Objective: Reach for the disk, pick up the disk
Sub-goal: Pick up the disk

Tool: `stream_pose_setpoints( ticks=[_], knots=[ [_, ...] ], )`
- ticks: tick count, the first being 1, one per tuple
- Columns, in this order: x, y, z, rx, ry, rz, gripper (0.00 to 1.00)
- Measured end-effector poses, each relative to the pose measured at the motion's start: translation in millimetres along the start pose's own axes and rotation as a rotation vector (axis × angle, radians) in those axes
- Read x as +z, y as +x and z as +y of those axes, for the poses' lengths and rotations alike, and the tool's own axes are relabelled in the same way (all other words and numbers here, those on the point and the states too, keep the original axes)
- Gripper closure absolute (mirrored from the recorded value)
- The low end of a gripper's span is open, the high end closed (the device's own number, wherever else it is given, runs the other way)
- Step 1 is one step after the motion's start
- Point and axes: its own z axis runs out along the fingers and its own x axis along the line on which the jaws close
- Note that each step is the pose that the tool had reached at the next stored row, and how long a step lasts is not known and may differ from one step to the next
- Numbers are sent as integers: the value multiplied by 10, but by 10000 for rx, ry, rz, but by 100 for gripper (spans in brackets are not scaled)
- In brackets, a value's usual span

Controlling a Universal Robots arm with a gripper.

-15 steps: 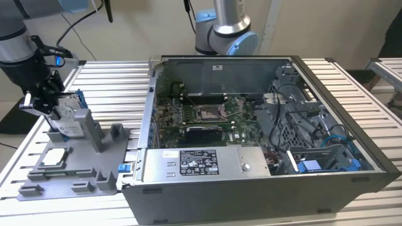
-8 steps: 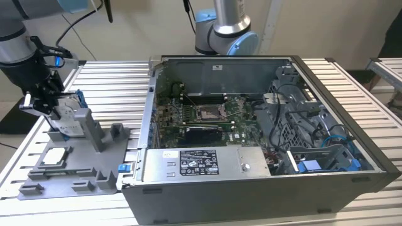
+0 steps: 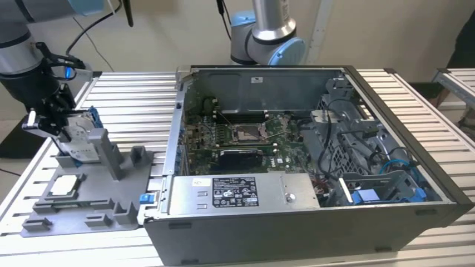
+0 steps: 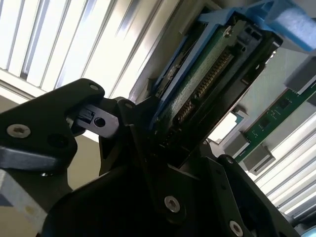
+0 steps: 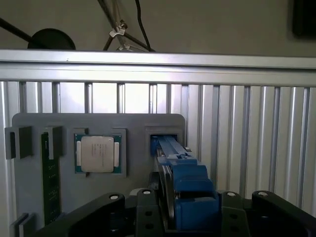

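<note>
The disk (image 3: 84, 132) stands on edge in the tall holder of a grey fixture tray (image 3: 97, 208) on the exterior view's left. My gripper (image 3: 65, 125) is at it from above, its black fingers on either side of the blue side frame. In the first wrist view the disk (image 5: 174, 150) runs from its slot in the tray toward my gripper (image 5: 190, 222), blue frame uppermost. The second wrist view shows the disk (image 4: 205, 81) with its green circuit board, clamped in my gripper (image 4: 170, 138). The gripper is shut on it.
A pale square chip (image 3: 65, 185) (image 5: 97, 153) lies in a tray pocket, and a green memory stick (image 5: 49, 187) stands beside it. An open computer case (image 3: 386, 183) with a grey metal box (image 3: 237, 192) stands to the exterior view's right of the tray. A second arm's base (image 3: 267, 44) stands behind it.
</note>
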Motion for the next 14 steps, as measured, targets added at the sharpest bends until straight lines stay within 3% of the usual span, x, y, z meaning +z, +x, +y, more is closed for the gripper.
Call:
stream_pose_setpoints(
  ticks=[5,14],
  knots=[
    [-24,-1,0,-1,1,0,100],
    [-228,-12,1,0,0,3,100]
  ],
)
